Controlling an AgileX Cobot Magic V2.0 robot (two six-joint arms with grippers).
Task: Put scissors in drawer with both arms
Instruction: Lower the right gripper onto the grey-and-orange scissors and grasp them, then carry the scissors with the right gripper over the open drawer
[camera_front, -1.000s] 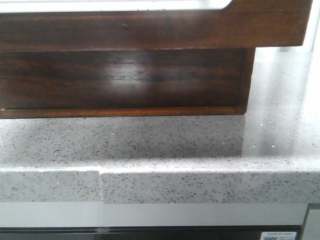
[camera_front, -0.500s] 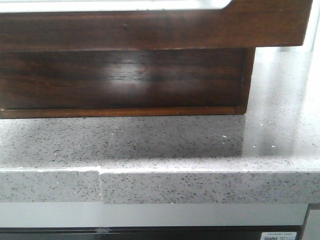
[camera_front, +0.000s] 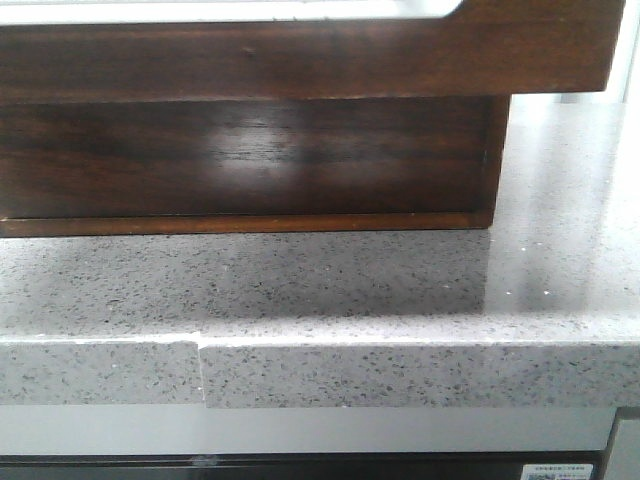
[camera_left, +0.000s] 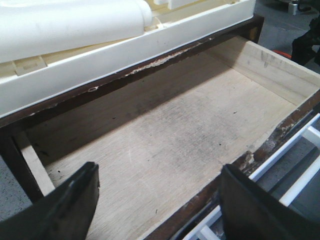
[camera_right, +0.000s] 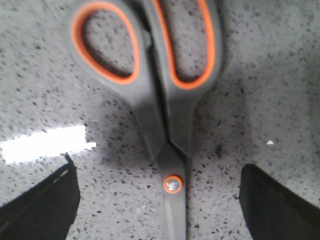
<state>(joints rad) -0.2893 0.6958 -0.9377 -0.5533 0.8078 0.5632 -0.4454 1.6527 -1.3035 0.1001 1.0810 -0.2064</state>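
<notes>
One pair of scissors (camera_right: 160, 105), grey-handled with orange-lined finger loops, lies flat on the speckled grey countertop (camera_right: 270, 75). The right gripper (camera_right: 159, 200) hangs directly over it with its fingers spread wide, one on each side of the pivot screw (camera_right: 173, 184) and neither touching the tool. The blades run out of that view, so their tips cannot be judged.

One drawer (camera_left: 165, 140) stands pulled open, its pale, scuffed wooden floor bare. The left gripper (camera_left: 157, 205) hovers above the drawer's front edge, fingers also wide apart and holding nothing. In the front view the dark glossy drawer front (camera_front: 300, 55) juts out above the countertop; neither arm nor the scissors appears there.

The likeliest trouble is at the grasp. The scissors lie flush on a hard, smooth stone surface, so fingers closing near the pivot may skid over the thin metal or push the tool sideways instead of lifting it. A grip that lands off centre could let the heavier handle end swing down and slip free on the way to the drawer. The drawer's front edge is another hazard: a low carry could catch the blades on it. A cream plastic object (camera_left: 75, 25) sits on top of the cabinet behind the drawer, limiting clearance from that side.
</notes>
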